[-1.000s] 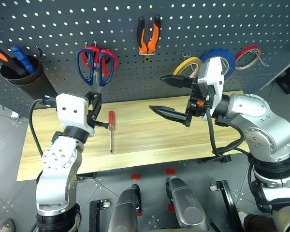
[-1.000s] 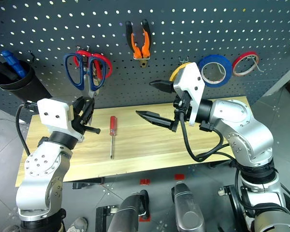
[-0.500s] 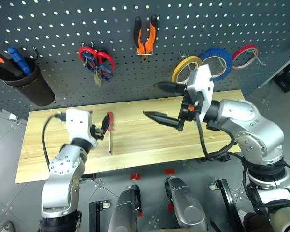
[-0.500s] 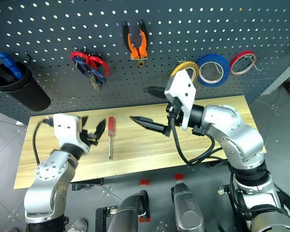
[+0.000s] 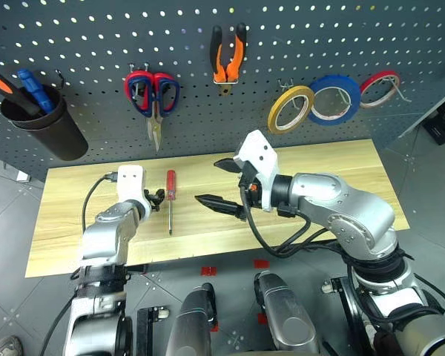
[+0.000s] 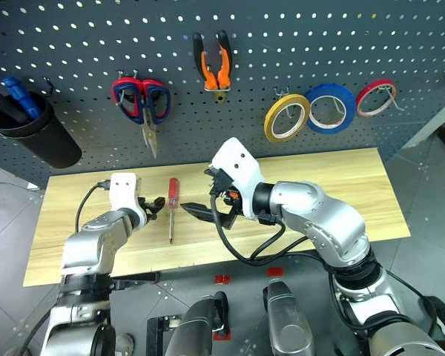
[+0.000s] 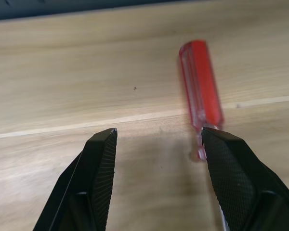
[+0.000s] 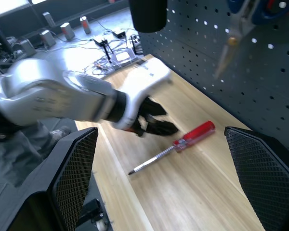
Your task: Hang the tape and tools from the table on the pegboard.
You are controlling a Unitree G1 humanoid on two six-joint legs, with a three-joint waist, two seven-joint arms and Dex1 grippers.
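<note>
Light wood counter (image 5: 304,159) carries one item: red-handled screwdriver (image 5: 170,197), near centre. Left hand (image 5: 156,201) has dropped from the pegboard to counter level, fingers now parted, sitting at 9 o'clock of the red handle, one fingertip just beside it. Right hand (image 5: 216,182) has swung left, wide open, empty, at 3 o'clock of the screwdriver. Judgement: screwdriver pickup is next. Beyond, pegboard (image 5: 89,44) already holds blue-handled scissors (image 5: 153,100), pliers (image 5: 228,55), yellow tape (image 5: 290,109).
</note>
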